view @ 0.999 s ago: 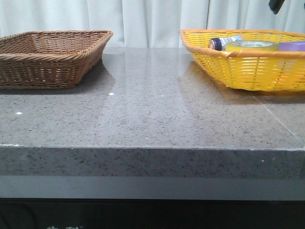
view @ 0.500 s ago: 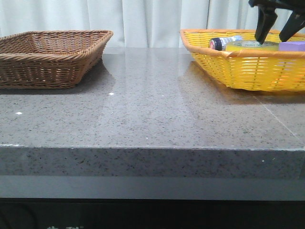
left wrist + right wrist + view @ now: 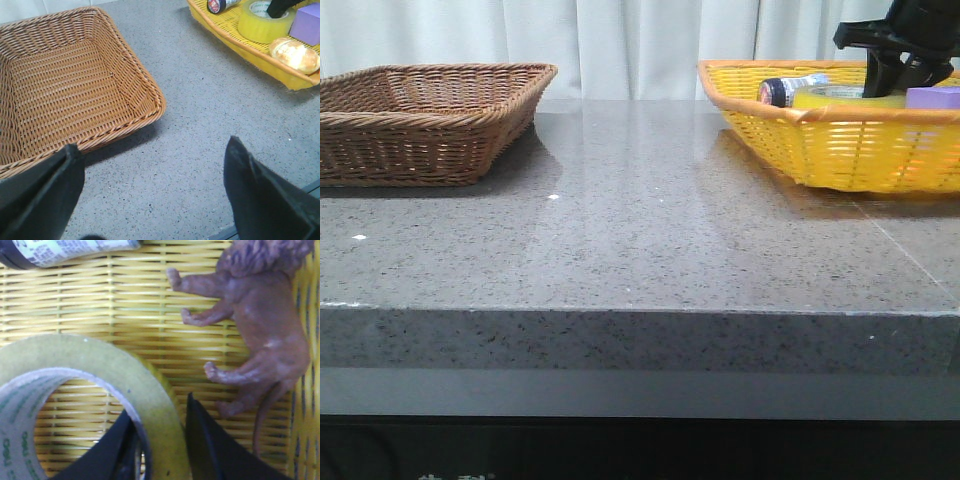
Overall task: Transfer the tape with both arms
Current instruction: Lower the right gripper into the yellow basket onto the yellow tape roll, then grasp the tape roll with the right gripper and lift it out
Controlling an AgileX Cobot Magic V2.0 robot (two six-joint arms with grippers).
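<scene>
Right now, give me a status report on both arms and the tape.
Right end effector straddling tape wall in yellow basket, grip unconfirmed. Left end effector open, empty. Toy lion beside tape.

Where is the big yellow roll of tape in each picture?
Front view: the thick translucent yellow tape roll lies in the yellow woven basket at far right, under the right gripper.
Left wrist view: the tape sits at upper right, in the same basket.
Right wrist view: the tape fills the lower left, one finger inside its ring, one outside.
Shared landmark: the small dark-capped bottle beside it.
</scene>
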